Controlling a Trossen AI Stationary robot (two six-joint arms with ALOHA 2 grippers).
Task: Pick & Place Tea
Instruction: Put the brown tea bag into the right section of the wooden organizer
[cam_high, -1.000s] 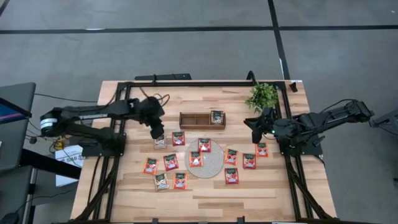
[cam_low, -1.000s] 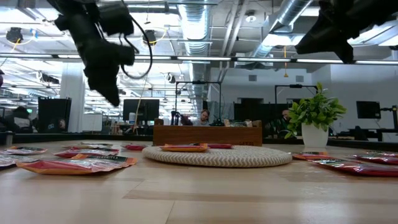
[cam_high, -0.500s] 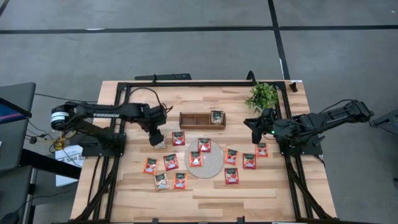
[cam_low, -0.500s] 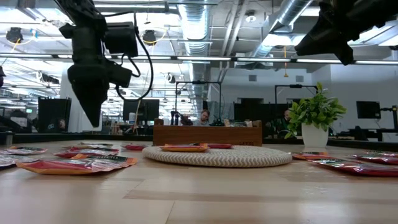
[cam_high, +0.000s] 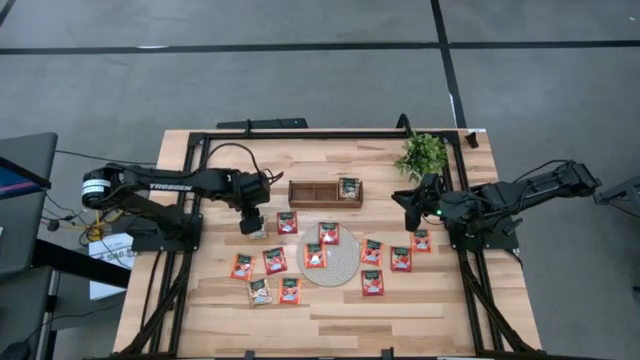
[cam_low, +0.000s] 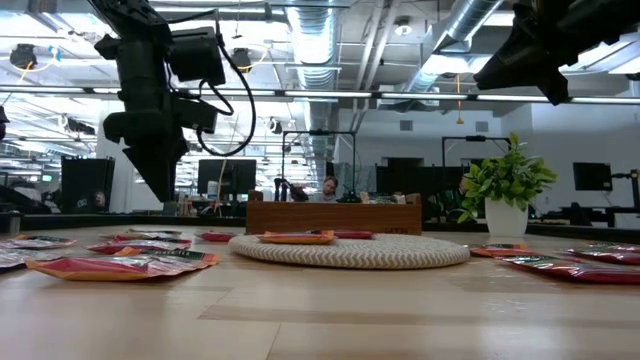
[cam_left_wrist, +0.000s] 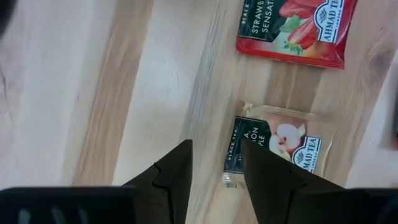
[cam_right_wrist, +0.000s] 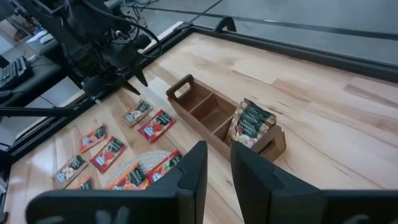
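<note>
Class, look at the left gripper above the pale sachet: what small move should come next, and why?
Probably lower straight down: the left gripper hovers with open fingers over the edge of the pale apple sachet, not yet touching it, so it could then close on it.

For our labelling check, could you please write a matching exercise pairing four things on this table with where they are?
Things:
1. left hand
2. right hand
3. wooden tray
4. potted plant

Places:
A. far right corner of the table
B. above a pale sachet, empty
C. behind the round mat, sachets in its right compartment
D. raised near the table's right edge, holding nothing

Pairs: 1-B, 2-D, 3-C, 4-A
</note>
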